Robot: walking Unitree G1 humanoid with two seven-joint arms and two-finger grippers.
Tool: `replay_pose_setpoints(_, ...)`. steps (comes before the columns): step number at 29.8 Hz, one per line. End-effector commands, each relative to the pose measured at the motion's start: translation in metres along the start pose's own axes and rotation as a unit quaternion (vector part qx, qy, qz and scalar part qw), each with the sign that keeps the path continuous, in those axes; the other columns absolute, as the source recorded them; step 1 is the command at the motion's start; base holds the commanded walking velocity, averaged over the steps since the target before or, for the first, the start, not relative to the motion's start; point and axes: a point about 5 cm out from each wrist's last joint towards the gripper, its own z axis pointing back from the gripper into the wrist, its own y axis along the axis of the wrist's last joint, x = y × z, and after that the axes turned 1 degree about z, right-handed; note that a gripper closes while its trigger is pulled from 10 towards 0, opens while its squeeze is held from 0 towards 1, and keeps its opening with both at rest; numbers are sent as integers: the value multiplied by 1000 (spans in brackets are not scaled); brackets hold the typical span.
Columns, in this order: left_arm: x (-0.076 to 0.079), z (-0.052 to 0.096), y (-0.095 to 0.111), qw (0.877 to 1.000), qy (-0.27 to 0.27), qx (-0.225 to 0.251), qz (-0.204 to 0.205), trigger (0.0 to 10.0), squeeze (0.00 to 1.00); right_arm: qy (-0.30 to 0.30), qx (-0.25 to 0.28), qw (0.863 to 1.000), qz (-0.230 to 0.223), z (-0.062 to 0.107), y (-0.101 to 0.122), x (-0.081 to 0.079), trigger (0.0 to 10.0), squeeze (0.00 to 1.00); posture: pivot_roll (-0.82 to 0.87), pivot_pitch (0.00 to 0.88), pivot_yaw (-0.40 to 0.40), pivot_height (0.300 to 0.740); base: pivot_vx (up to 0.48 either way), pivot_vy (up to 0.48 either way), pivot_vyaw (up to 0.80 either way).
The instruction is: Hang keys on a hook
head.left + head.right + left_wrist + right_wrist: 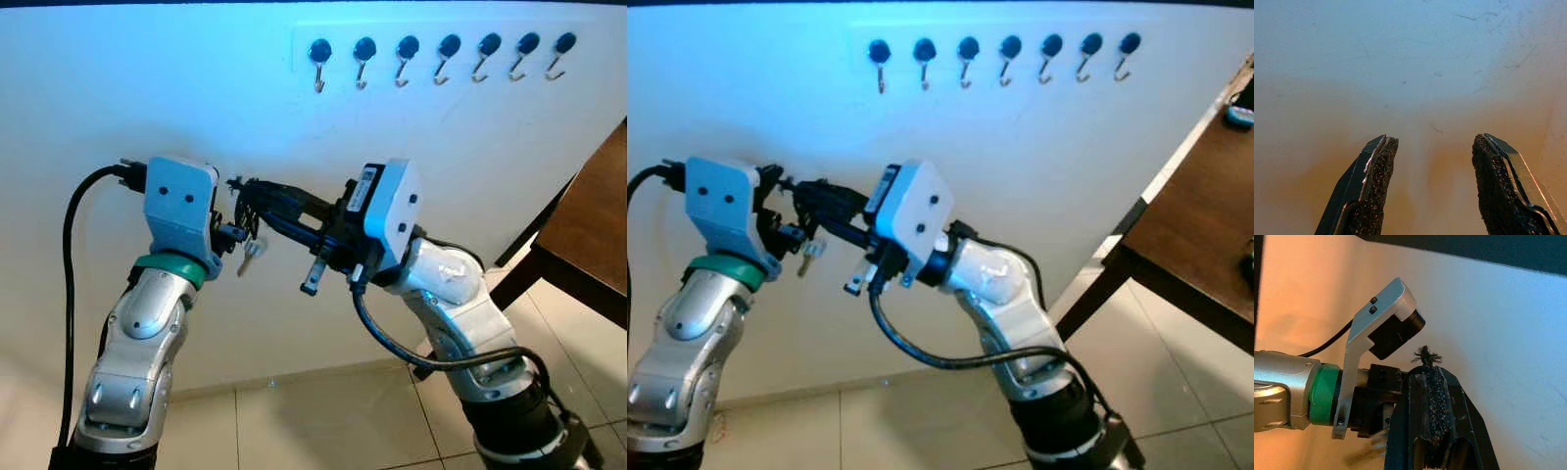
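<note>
Both arms are raised in front of a plain white wall (147, 88), smooth but with a few faint scuffs in the left wrist view. Up top there's a white rail with seven hooks (441, 57), each a dark round knob with a thin curved metal hook hanging under it.

The right gripper (240, 191) reaches across toward the left arm, its long black fingers pressed together. In the right wrist view the pads (1432, 401) look gritty, like coarse foam, and they're flat against each other with a frayed bit of black fibre poking out at the tip.

The keys (251, 253) dangle just below where the two grippers meet, well under the hook row; small pale metal shape, kinda blurry. They seem to hang off the right gripper's fingertips, but I can't really make out the exact pinch point.

The left gripper (1432, 186) points at the wall with its fingers spread apart, nothing between the rough, grainy pads. Its wrist has a green band and a boxy white camera housing.

A dark wooden table (588, 245) sits off to the right over glossy beige floor tiles (323, 411).
</note>
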Motion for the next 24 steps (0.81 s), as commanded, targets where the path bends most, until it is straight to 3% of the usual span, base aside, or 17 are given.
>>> replay_pose_setpoints(1, 0, 3, -3, 1000, -3, -10, -4, 10000, 0, -16, 6, 1000, 15, 1, 5, 4, 10000, 0, -38, 82, 67, 740, 0, 0, 0)
replay_pose_setpoints(10, -4, 5, -5, 1000, -2, -13, -11, 10000, 0, -100, -3, 994, 43, 6, 5, 21, 10000, 0, -39, 83, 69, 740, 0, 0, 0)
replay_pose_setpoints(12, -4, 4, -5, 1000, 0, -14, -11, 10000, 0, -125, 15, 990, 67, -1, 15, 32, 10000, 0, -43, 81, 68, 740, 0, 0, 0)
replay_pose_setpoints(15, -4, 4, -5, 1000, 0, -14, -11, 10000, 0, -125, 15, 990, 67, -1, 15, 32, 10000, 0, -43, 81, 68, 740, 0, 0, 0)
replay_pose_setpoints(18, -3, 3, -5, 1000, 2, -12, -10, 10000, 0, -149, 41, 984, 92, -11, 27, 47, 10000, 0, -39, 76, 61, 740, 0, 0, 0)
replay_pose_setpoints(24, -3, 3, -4, 1000, 2, -10, -9, 10000, 0, -166, 29, 981, 96, -16, 22, 55, 10000, 0, -35, 76, 60, 740, 0, 0, 0)
